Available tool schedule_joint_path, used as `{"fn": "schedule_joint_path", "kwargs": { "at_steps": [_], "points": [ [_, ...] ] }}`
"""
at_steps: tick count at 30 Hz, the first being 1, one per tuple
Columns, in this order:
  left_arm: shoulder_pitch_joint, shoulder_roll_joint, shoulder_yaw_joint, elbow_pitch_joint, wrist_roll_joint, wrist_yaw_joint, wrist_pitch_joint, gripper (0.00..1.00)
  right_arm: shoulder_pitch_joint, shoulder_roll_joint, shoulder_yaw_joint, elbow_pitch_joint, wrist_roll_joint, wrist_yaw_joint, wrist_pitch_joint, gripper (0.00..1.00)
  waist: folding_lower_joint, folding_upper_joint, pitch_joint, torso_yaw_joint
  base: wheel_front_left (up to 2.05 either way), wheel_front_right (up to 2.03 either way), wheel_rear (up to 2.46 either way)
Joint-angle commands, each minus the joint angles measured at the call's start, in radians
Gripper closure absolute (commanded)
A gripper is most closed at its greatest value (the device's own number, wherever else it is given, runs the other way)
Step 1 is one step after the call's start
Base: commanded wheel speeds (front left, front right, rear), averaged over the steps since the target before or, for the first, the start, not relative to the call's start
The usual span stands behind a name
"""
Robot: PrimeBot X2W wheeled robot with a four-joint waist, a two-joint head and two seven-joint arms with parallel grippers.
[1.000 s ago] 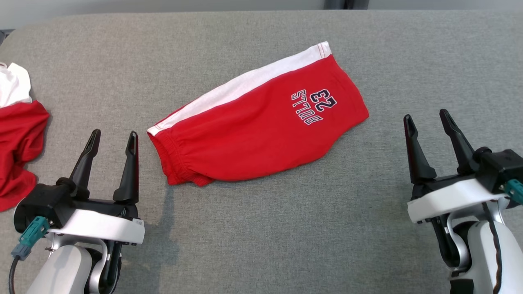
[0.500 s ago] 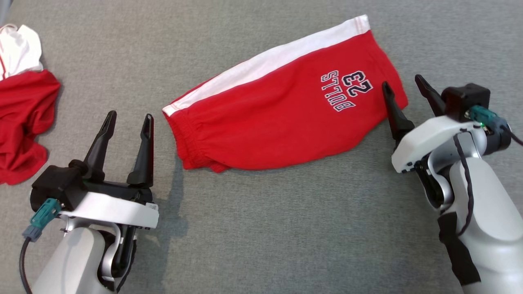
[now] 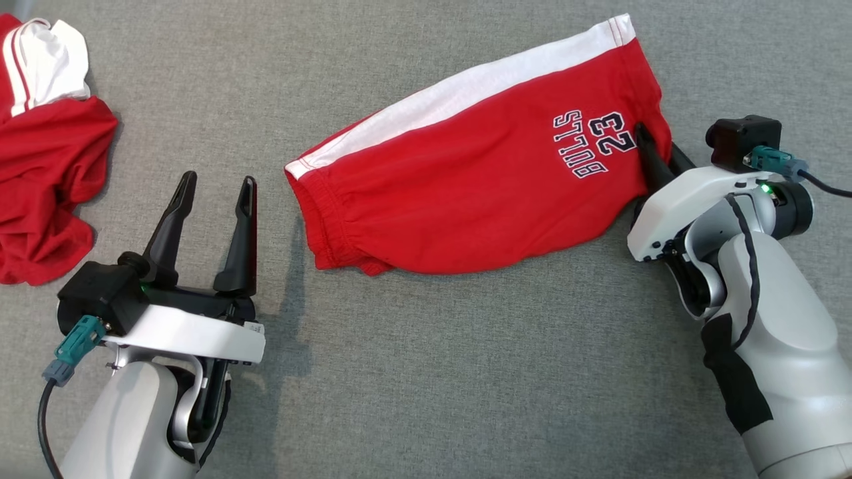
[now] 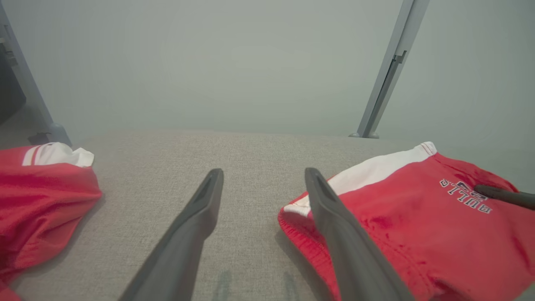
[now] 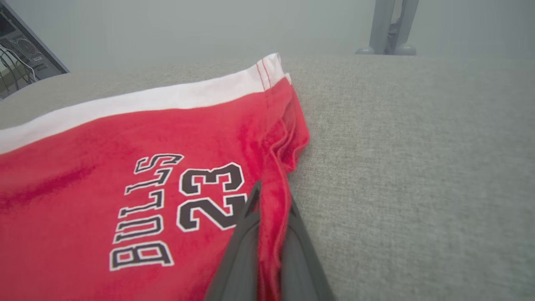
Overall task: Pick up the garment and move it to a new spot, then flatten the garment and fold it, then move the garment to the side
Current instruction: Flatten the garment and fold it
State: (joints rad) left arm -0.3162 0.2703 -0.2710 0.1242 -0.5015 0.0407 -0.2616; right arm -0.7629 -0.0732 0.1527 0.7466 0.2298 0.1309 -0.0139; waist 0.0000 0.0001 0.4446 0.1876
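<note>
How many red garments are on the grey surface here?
2: the Bulls 23 shorts mid-surface, hem pinched in the right gripper; a crumpled red-and-white garment at the left edge, partly cropped.

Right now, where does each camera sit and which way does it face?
Head: on the head, looking down at the surface and shorts; both arms show, left end effector open, right end effector at the shorts' hem.
Left wrist: low, looking along its open fingers across the surface toward a wall; shorts right, second garment left.
Right wrist: low, looking along its fingers, shut on the hem beside the print.
Shared: head and left wrist both show the right end effector on the shorts.
</note>
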Motion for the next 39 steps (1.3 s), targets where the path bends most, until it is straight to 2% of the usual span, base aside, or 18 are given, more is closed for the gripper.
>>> {"fn": "schedule_joint_path", "kwargs": {
  "at_steps": [1,7,13,21,27,35,39],
  "points": [
    [-0.009,0.000,0.006,0.001,0.005,-0.004,-0.004,0.00,0.023,-0.002,0.004,0.018,0.006,0.000,-0.007,1.00,0.0000,-0.0001,-0.004,-0.005,0.00,0.00,0.00],
    [0.021,-0.002,0.023,-0.001,0.021,-0.007,-0.005,0.00,0.099,0.004,-0.001,-0.023,0.054,0.000,-0.077,1.00,0.0000,-0.0001,-0.034,-0.037,0.00,0.00,0.00],
    [0.045,0.010,0.031,-0.002,0.022,0.005,-0.001,0.00,0.265,0.010,-0.043,-0.130,0.097,0.000,-0.127,1.00,0.0000,-0.0001,-0.072,-0.081,0.00,0.00,0.00],
    [0.074,0.029,0.038,-0.034,0.017,0.023,0.022,0.00,0.451,0.017,-0.140,-0.301,0.107,0.000,-0.100,1.00,0.0000,-0.0001,-0.098,-0.133,0.00,0.00,0.00],
    [0.086,0.039,0.038,-0.055,0.010,0.032,0.036,0.00,0.491,0.019,-0.176,-0.380,0.100,0.000,-0.071,1.00,0.0000,-0.0001,-0.105,-0.152,0.00,0.00,0.00],
    [0.088,0.039,0.029,-0.062,0.010,0.040,0.040,0.00,0.487,0.020,-0.190,-0.404,0.119,0.000,-0.064,1.00,0.0000,-0.0001,-0.112,-0.150,0.00,0.00,0.00],
    [0.095,0.042,0.030,-0.062,0.006,0.041,0.040,0.00,0.446,0.021,-0.126,-0.458,0.159,0.000,-0.075,1.00,0.0000,-0.0001,-0.118,-0.154,0.00,0.00,0.00]
  ]
}}
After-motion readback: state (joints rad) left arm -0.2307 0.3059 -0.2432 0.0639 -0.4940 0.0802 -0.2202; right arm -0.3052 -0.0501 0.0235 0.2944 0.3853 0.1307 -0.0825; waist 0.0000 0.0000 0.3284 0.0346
